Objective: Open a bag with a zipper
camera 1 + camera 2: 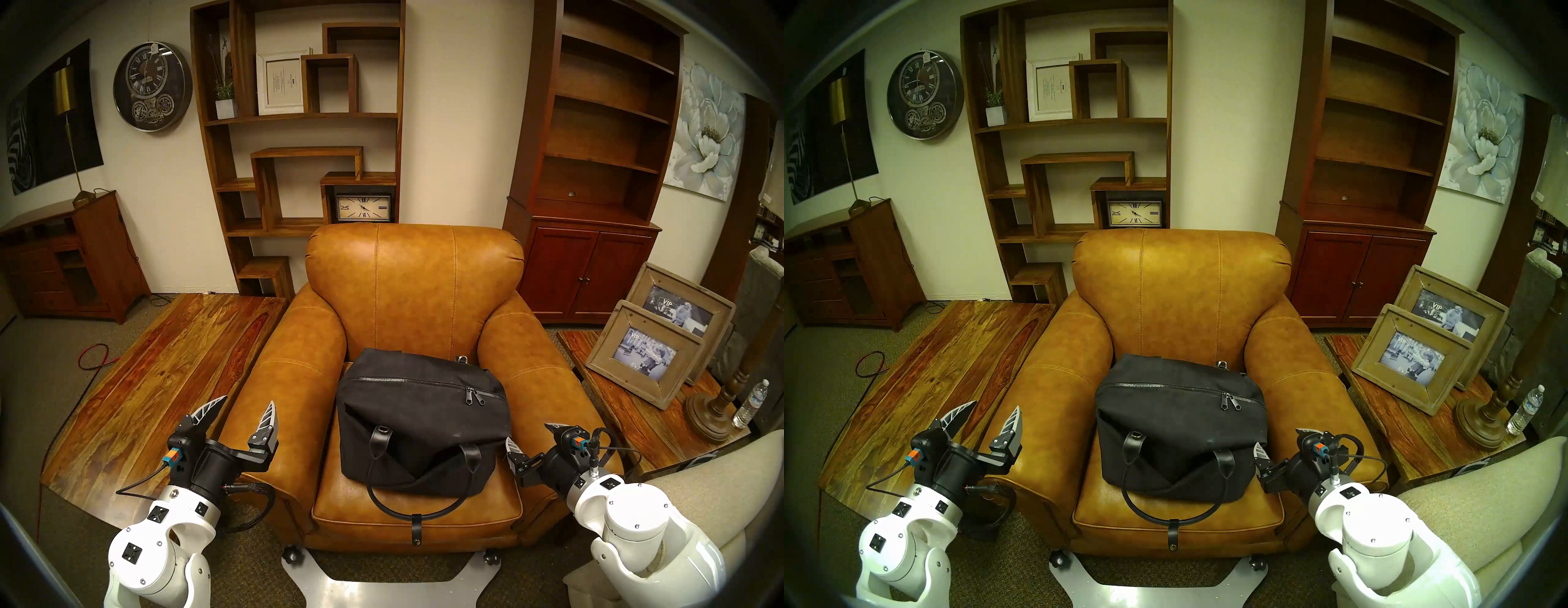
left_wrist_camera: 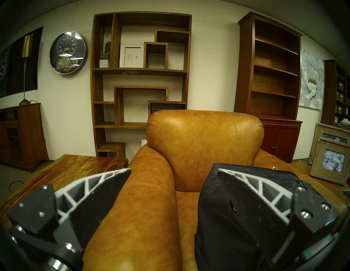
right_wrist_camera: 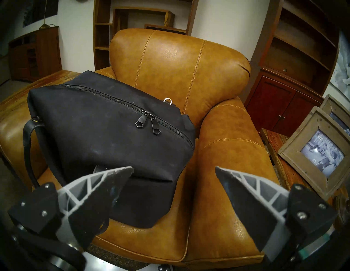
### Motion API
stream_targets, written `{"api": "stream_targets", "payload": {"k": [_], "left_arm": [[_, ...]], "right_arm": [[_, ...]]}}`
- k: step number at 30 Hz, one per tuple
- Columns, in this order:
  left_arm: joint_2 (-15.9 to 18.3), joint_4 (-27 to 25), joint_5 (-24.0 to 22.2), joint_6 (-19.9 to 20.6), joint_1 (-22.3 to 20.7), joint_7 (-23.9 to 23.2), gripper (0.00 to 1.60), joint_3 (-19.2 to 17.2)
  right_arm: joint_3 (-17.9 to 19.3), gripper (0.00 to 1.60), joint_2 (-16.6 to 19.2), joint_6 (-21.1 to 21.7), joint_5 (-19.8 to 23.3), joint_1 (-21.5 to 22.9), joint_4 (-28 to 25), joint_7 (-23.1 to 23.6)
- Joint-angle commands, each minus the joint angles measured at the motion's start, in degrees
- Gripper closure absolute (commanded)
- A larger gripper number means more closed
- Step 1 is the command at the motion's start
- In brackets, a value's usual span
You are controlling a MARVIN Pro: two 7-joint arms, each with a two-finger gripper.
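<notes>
The large soft black fabric bag [image 1: 424,418] sits on the seat of the tan leather armchair [image 1: 413,280]. Its dark metal-toothed zipper [image 1: 407,379] runs fully closed, so contents cannot be seen; two black pull tabs [image 3: 146,125] hang side by side. Left tool [image 1: 239,414] and right tool [image 1: 532,437] are both spread, empty, clear of the bag.

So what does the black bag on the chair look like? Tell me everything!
The black bag is soft, saggy fabric, sitting on the tan leather armchair's seat cushion. Its zipper runs across the top, closed, with two pull tabs side by side. Thin loop handles flop forward over the cushion's front. Neither gripper touches it.
</notes>
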Motion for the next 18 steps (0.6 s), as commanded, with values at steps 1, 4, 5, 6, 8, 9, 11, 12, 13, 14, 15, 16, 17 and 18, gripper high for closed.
{"api": "stream_targets", "payload": {"k": [1, 4, 5, 6, 8, 9, 11, 12, 13, 14, 15, 16, 17, 18], "left_arm": [[0.07, -1.08, 0.0, -0.19, -0.12, -0.08, 0.0, 0.0], [0.07, -1.04, 0.0, -0.2, -0.15, -0.08, 0.0, 0.0], [0.07, -1.02, 0.0, -0.2, -0.15, -0.08, 0.0, 0.0], [0.07, -1.0, -0.01, -0.2, -0.17, -0.08, 0.0, 0.0], [0.07, -0.99, -0.01, -0.2, -0.18, -0.08, 0.0, 0.0], [0.07, -0.98, -0.01, -0.21, -0.18, -0.08, 0.0, 0.0], [0.07, -0.96, -0.01, -0.21, -0.2, -0.08, 0.0, 0.0], [0.07, -0.96, -0.01, -0.21, -0.2, -0.08, 0.0, 0.0], [0.07, -0.95, -0.01, -0.21, -0.2, -0.09, 0.0, 0.0], [0.07, -0.95, -0.01, -0.21, -0.21, -0.09, 0.0, 0.0], [0.07, -0.94, -0.01, -0.21, -0.21, -0.09, 0.0, 0.0], [0.06, -0.93, -0.01, -0.21, -0.22, -0.09, 0.0, 0.0], [0.06, -0.93, -0.01, -0.22, -0.22, -0.09, 0.0, 0.0], [0.06, -0.92, -0.01, -0.22, -0.23, -0.09, 0.0, 0.0]], "right_arm": [[-1.44, 0.0, 0.3, 1.39, -0.34, 6.62, 1.29, 1.1], [-1.97, 0.0, -0.41, 1.12, -0.55, 8.46, 2.26, 1.4], [-2.06, 0.0, -0.26, 1.17, -0.84, 8.81, 2.39, 1.49], [-2.36, 0.0, -0.13, 1.37, -1.2, 9.63, 2.78, 1.56], [-2.72, 0.0, -0.32, 1.57, -1.45, 10.61, 3.52, 1.94], [-3.07, 0.0, -0.6, 1.66, -1.8, 11.29, 4.04, 1.86], [-4.08, 0.0, -1.45, 1.8, -2.42, 13.07, 5.71, 2.32], [-4.41, 0.0, -1.75, 1.84, -2.69, 13.66, 6.24, 2.48], [-4.95, 0.0, -2.11, 1.97, -2.99, 14.68, 7.0, 2.62], [-5.04, 0.0, -2.44, 1.86, -3.25, 14.81, 7.33, 2.69], [-5.31, 0.0, -2.82, 1.91, -3.26, 15.49, 7.93, 2.93], [-5.68, 0.0, -3.23, 1.96, -3.63, 16.3, 8.62, 3.06], [-5.9, 0.0, -3.46, 1.96, -3.92, 16.81, 9.05, 3.12], [-6.17, 0.0, -3.88, 2.03, -4.11, 17.6, 9.63, 3.3]]}}
